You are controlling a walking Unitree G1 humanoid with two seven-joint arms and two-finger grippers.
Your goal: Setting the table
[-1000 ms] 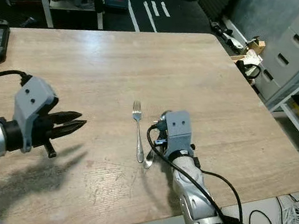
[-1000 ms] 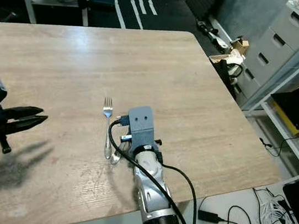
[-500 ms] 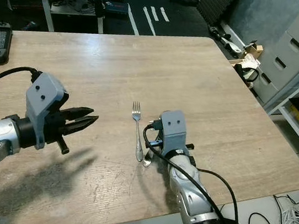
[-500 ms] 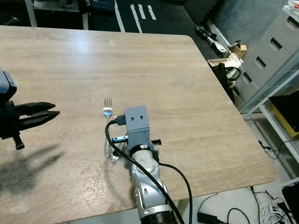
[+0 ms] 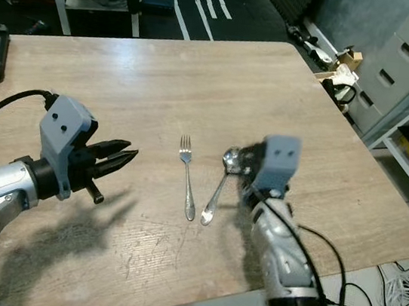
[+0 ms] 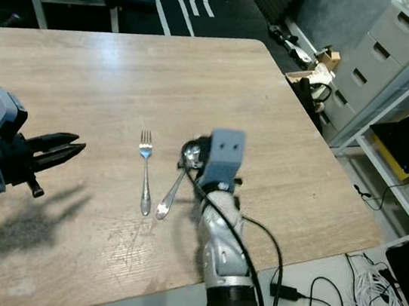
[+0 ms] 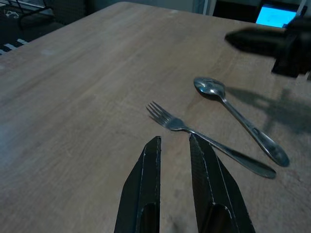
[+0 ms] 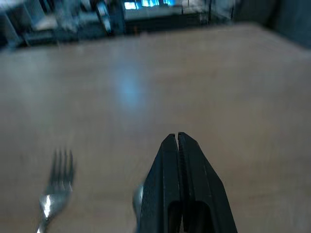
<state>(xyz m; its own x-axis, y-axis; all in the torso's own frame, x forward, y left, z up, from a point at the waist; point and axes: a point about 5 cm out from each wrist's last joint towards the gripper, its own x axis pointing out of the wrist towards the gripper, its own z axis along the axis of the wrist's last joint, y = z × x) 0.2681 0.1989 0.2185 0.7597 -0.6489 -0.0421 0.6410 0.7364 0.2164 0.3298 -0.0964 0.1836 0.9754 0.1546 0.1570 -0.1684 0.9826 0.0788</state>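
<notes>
The left gripper (image 5: 116,160) is held slightly parted and empty, left of the fork (image 5: 187,176). The spoon (image 5: 218,183) lies just beside the fork, below the closed, empty right gripper (image 8: 178,145). Cutlery placement seems done; further tableware would be fetched next.

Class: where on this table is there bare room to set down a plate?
Bare wood lies left of the fork, ahead of the left pincer, and across the table's far half. It is crowded around the spoon, beside the right pincer.
</notes>
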